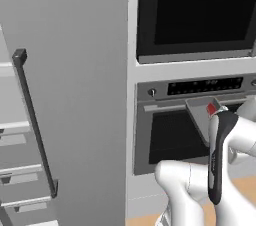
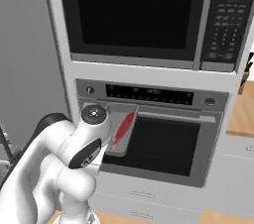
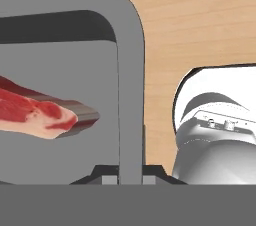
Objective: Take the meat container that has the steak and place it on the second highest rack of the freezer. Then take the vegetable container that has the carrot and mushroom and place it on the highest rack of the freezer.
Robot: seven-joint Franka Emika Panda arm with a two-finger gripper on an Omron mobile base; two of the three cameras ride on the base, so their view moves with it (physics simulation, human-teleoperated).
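The meat container point(image 1: 198, 114) point(image 2: 120, 130) is a dark-grey shallow tray, held in the air in front of the oven door. The red steak point(image 1: 211, 108) point(image 2: 123, 126) point(image 3: 35, 112) lies inside it. My gripper point(image 3: 131, 177) is shut on the tray's side wall point(image 3: 131, 95), seen from close up in the hand view. The freezer point(image 1: 75, 95) stands open to the left, beyond a shut grey door with a long dark handle point(image 1: 35, 125), its pale shelves point(image 1: 12, 129) showing at the far left edge. The vegetable container, carrot and mushroom are out of view.
A built-in oven point(image 2: 158, 139) with a control strip sits straight ahead, and a microwave point(image 2: 134, 15) is mounted above it. A wooden counter point(image 2: 243, 111) lies to the right. The wooden floor point(image 3: 200, 20) is below the tray.
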